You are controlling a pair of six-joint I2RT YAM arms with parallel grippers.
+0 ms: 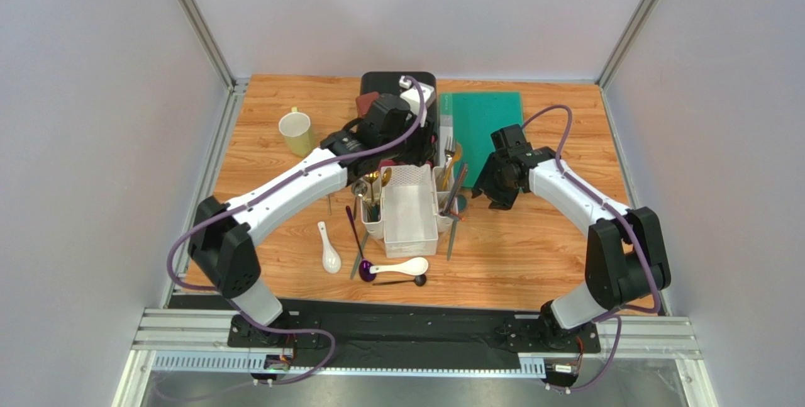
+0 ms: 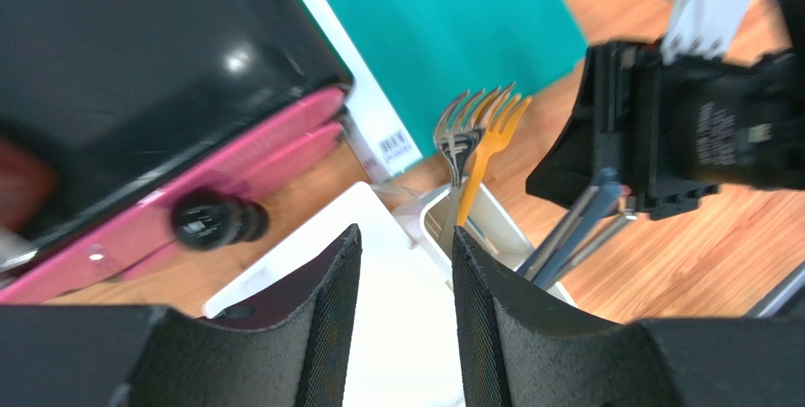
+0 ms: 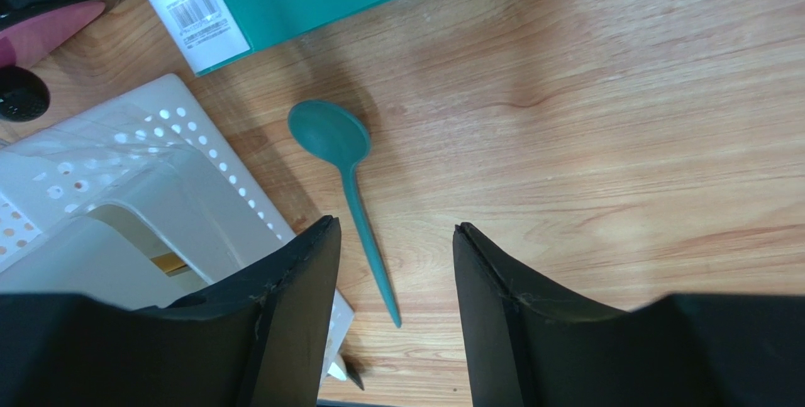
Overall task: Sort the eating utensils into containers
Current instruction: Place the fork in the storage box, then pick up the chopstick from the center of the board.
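Pickup likely falls to the right hand [image 3: 394, 237], spread wide and empty over the teal spoon [image 3: 351, 190] on the tabletop [image 3: 614, 143] beside the caddy [image 3: 161, 157]. Drop straight and pinch across the thin handle, clear of the caddy's wall. The left hand [image 2: 406, 237], part open, holds nothing.

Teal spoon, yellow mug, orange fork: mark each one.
teal spoon [image 3: 329, 131], right wrist view, on its bowl.
yellow mug [image 1: 295, 131], top external view, on its body.
orange fork [image 2: 493, 138], left wrist view, at the base of its tines.
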